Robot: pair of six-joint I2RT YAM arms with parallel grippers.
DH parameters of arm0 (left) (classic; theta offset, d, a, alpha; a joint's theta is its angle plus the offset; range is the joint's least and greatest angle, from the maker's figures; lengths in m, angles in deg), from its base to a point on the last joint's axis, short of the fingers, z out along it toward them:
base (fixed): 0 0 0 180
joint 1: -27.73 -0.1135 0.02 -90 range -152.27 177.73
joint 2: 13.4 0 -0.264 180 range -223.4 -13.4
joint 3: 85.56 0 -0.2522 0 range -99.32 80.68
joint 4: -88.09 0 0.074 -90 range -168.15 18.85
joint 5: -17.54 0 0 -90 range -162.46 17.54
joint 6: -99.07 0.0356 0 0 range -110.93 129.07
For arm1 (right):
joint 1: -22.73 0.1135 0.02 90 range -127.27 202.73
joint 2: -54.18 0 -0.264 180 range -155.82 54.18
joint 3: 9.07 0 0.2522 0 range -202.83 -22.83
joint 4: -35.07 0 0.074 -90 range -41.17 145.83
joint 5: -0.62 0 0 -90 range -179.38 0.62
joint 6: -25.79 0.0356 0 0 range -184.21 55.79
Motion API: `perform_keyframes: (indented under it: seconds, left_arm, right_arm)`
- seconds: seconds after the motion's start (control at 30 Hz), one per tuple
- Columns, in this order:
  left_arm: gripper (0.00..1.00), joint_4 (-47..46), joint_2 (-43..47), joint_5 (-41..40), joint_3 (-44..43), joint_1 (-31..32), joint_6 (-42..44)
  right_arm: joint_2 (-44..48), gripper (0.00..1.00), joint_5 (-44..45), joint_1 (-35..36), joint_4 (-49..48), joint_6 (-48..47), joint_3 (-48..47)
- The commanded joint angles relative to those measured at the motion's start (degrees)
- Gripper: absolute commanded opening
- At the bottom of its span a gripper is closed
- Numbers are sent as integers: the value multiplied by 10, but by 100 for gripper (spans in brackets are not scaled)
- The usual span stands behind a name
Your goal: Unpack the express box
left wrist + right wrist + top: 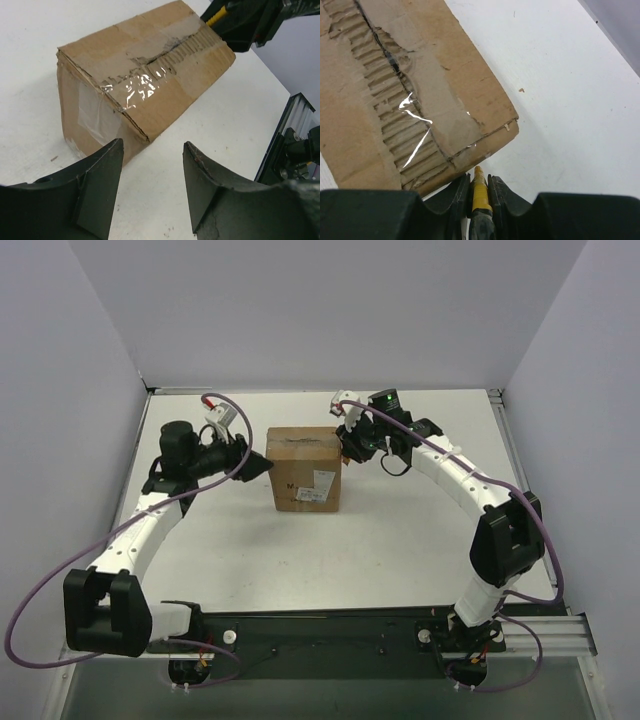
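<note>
Only the yellow tip of the slim utility knife [479, 187] shows; its blade is hidden. The right tool [479, 176] is clamped on it, at the far right corner of the brown cardboard express box [305, 470], which sits mid-way across the white counter [400, 535], nearer the far edge. The left tool [152, 147] hangs spread apart at the box's left side.

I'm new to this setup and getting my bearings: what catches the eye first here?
The brown express box sits in the middle of the table, its top seam torn and clear tape peeling. The right gripper is shut on a slim yellow knife, its tip close to a corner of the box. The left gripper stands open, facing the box's other side without touching it.
</note>
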Motion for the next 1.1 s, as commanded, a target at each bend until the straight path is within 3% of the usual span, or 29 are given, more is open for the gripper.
perform_keyframes:
  seconds: [0.0, 0.23, 0.4, 0.53, 0.67, 0.7, 0.77, 0.8, 0.9, 1.07]
  left_arm:
    - [61, 70, 53, 47, 16, -16, 50]
    - [64, 257, 74, 89, -82, -23, 250]
    - [73, 229, 19, 67, -193, -15, 260]
    - [73, 222, -38, 9, -253, -20, 256]
    - [60, 166, -58, -129, -221, -34, 207]
    - [48, 144, -59, -143, -210, -37, 199]
    - [36, 139, -65, -159, -187, -38, 191]
    - [24, 143, -68, -156, -180, -36, 191]
    - [10, 149, -72, -137, -145, -23, 191]
    - [7, 152, -64, -99, -99, 9, 198]
  right_arm:
    - [17, 0, -5, 4, -23, 8, -12]
    - [56, 0, 27, -15, -16, 12, 5]
    - [90, 0, 80, -46, -19, 72, 3]
    - [114, 0, 48, -61, 8, 103, -2]
    - [149, 0, 34, -58, 8, 102, 35]
    - [152, 0, 35, -59, 5, 103, 43]
    - [158, 0, 36, -59, -4, 102, 60]
    - [158, 0, 35, -59, -4, 102, 62]
    - [153, 0, 35, -60, -11, 103, 63]
    - [131, 0, 36, -61, -14, 112, 52]
